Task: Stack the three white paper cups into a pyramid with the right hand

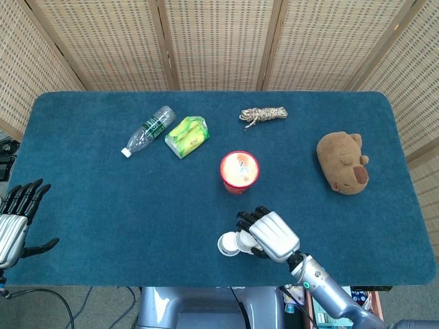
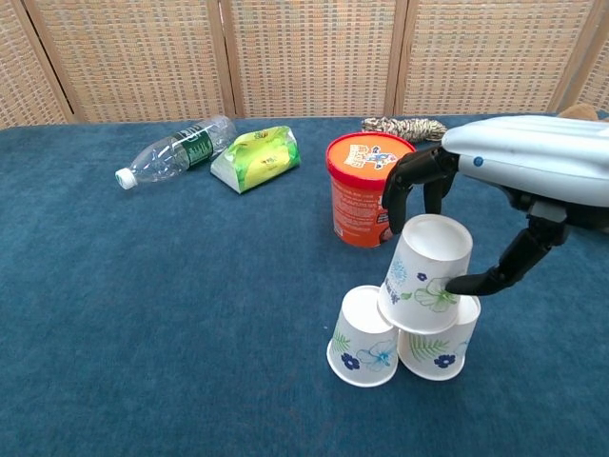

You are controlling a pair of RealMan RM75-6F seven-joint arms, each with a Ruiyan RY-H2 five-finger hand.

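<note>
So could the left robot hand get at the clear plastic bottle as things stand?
Probably yes: the left robot hand is open and holds nothing, and bare blue tabletop lies between it and the clear plastic bottle.
</note>
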